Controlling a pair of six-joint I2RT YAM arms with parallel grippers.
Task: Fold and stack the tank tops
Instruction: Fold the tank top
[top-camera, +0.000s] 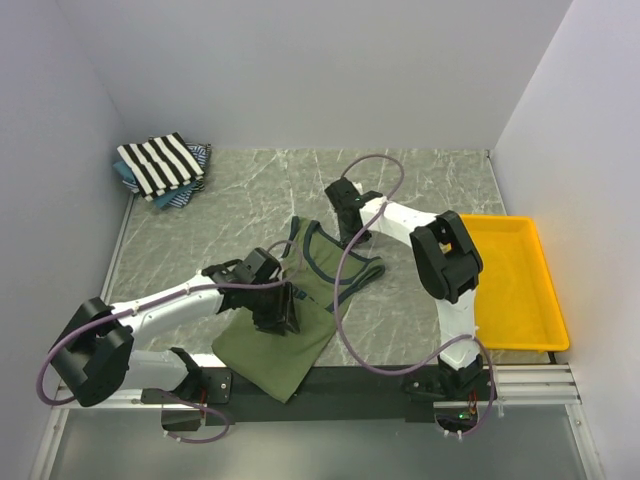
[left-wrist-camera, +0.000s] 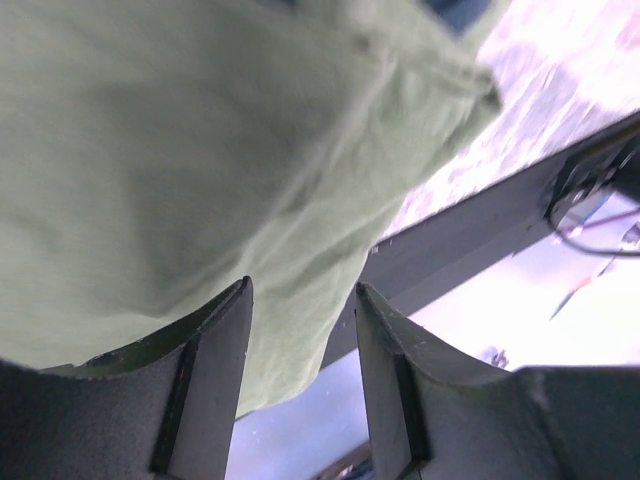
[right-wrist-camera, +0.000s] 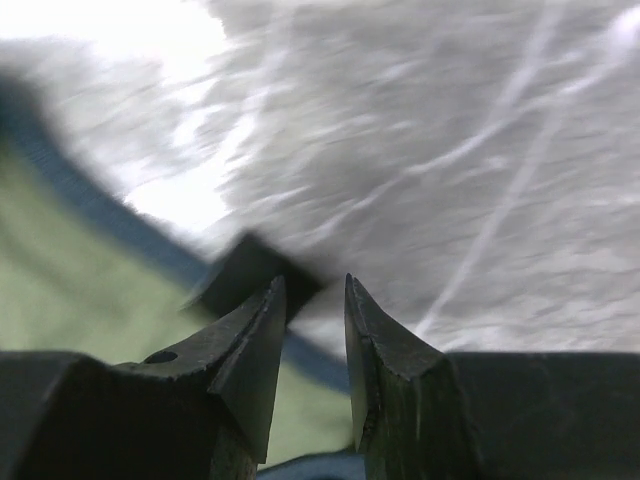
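Olive tank top (top-camera: 285, 350), soft matte cloth with navy trim, lies rumpled on marbled counter (top-camera: 430, 180); left pincer (left-wrist-camera: 300, 290) apart over it; right pincer (right-wrist-camera: 312, 285) narrowly apart, empty.

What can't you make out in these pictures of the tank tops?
Top view: middle of the olive tank top, covered by the left gripper.
Top view: how many blue tops lie under the striped tank top.
Right wrist view: blur hides whether the jaws touch the navy trim.
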